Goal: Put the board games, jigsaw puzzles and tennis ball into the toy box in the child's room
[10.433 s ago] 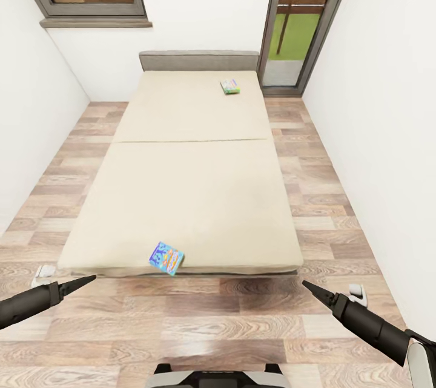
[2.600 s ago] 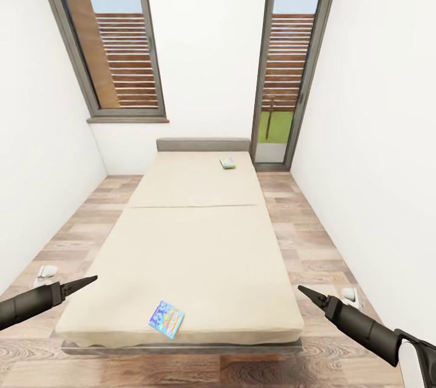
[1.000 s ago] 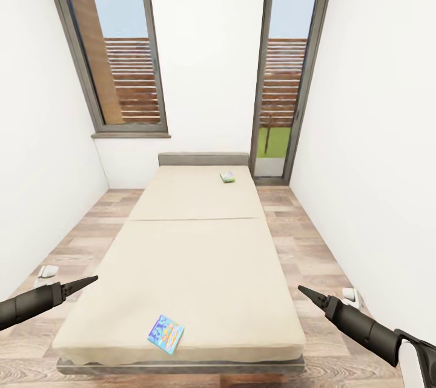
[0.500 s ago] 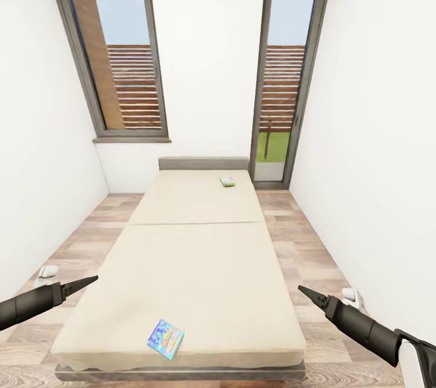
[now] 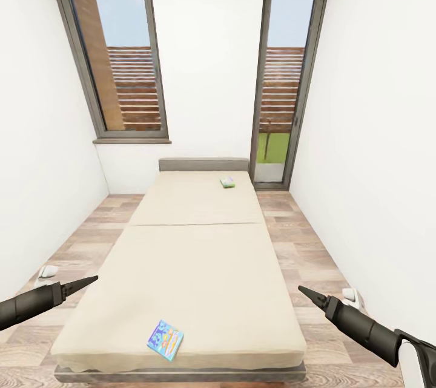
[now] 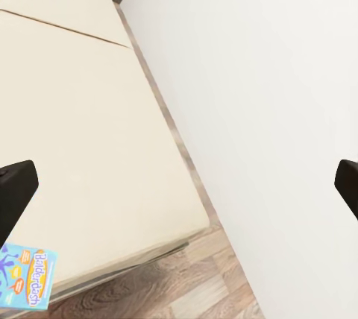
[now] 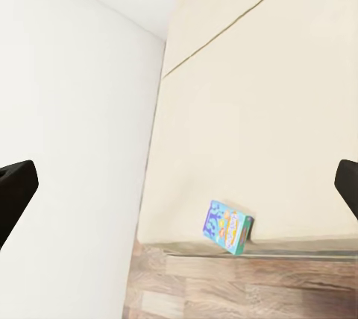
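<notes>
Facing down a narrow white-walled room with wood-plank floor (image 5: 290, 236). Ahead, a low bed (image 5: 194, 236) with a beige sheet and dark grey headboard (image 5: 203, 164), running lengthways away toward the far wall between two tall dark-framed windows (image 5: 118, 52). Near the foot edge of the bed, left of centre, a small blue board game (image 5: 165, 339), lying flat on the sheet and turned at a slant; seen too from the left wrist (image 6: 26, 276), with "Balderdash" legible on its cover, and from the right wrist (image 7: 227, 227), close to the mattress edge. Far up by the headboard, toward the right side, a white-and-green board game (image 5: 227, 181), flat on the sheet, well apart from the blue one. Left hand (image 5: 88, 281) held out low at the bed's left flank, above the floor, touching nothing; right hand (image 5: 306, 293) likewise at the right flank, also free. From the head, each hand tapering to a single dark point; in both wrist views, the two dark fingers (image 6: 15, 196) (image 7: 15, 192) standing wide apart at opposite edges with nothing between, so both spread and empty. Small white fittings on the floor at either side of the bed (image 5: 47, 271), near the walls; too small to identify.
</notes>
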Motion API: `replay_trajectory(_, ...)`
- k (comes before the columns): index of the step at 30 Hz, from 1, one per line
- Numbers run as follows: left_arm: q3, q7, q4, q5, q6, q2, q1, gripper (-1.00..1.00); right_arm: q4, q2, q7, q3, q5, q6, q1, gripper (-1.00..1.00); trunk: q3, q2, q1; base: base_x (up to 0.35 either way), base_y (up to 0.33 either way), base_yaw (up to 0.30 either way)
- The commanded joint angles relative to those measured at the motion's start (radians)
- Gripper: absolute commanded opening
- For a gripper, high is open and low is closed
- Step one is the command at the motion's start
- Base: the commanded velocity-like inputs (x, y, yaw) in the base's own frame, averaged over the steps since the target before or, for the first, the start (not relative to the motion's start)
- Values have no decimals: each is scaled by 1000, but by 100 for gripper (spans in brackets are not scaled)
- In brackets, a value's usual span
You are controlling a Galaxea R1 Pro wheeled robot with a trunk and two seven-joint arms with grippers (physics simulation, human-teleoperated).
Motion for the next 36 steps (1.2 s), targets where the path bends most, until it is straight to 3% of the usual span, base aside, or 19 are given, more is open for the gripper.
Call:
replay_trajectory(1, 1, -5, 0, -2, 11, 0, -1, 100, 0, 1, 7, -2, 4, 4, -1, 100, -2, -2, 1, 0, 0, 0)
replay_trajectory(36, 1, -4, 0, -2, 12, -2, -1, 100, 20, 1, 8, -3, -7, 4, -1, 100, -2, -2, 1, 0, 0, 0)
